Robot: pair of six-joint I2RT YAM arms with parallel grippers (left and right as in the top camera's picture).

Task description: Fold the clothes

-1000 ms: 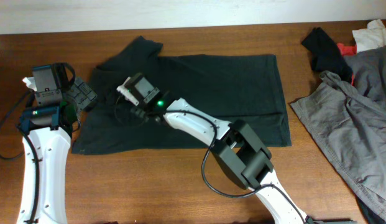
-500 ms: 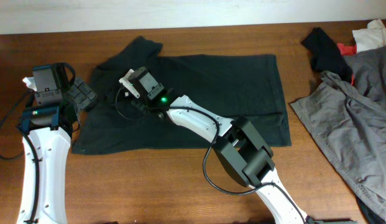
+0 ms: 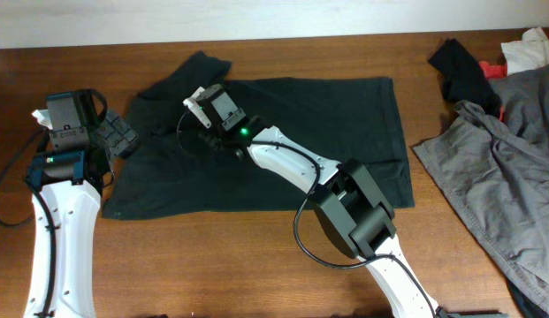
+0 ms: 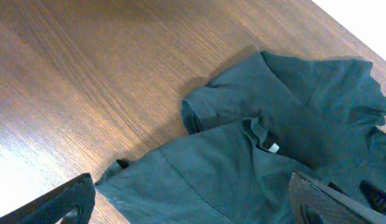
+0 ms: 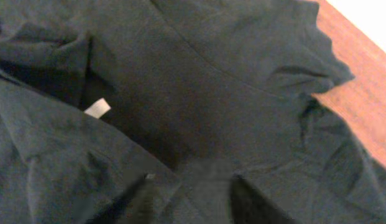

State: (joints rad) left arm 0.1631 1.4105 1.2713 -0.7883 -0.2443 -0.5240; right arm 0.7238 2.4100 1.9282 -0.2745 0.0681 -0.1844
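Shifts up from mid-shirt toward its far edge and parts the right end effector [image 5: 186, 202] partway, gripping nothing. Keeps left end effector [image 4: 193, 208] wide open, empty. Leaves clothes [image 3: 327, 115] spread on the surface [image 3: 212, 265]; likely a release, folding barely begun.

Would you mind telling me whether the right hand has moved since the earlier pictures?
Yes. Over the dark garment, the right hand has shifted toward the table's far edge and slightly toward the image's right.
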